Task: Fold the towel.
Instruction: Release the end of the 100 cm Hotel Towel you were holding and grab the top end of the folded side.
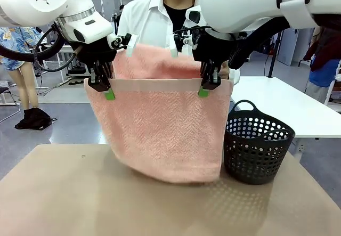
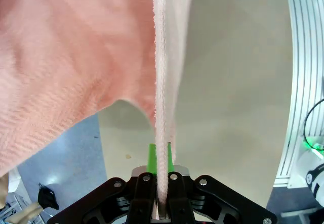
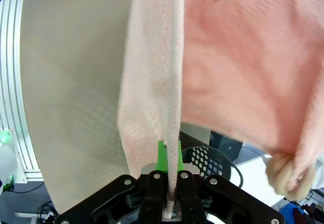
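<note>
Towel held up between two grippers above the table

Large salmon-pink terry towel (image 1: 160,135) hangs over the tan table (image 1: 80,204) with its pale smooth band along the top. The left gripper (image 1: 109,94), at 9 o'clock of that band, and the right gripper (image 1: 203,92), at 3 o'clock, are each clenched on the edge. The far part rises toward the person behind, whose hand (image 3: 283,176) touches a corner. At 4 o'clock of the towel, just beside it, stands a black perforated plastic basket (image 1: 258,145); its contents cannot be told.
</note>
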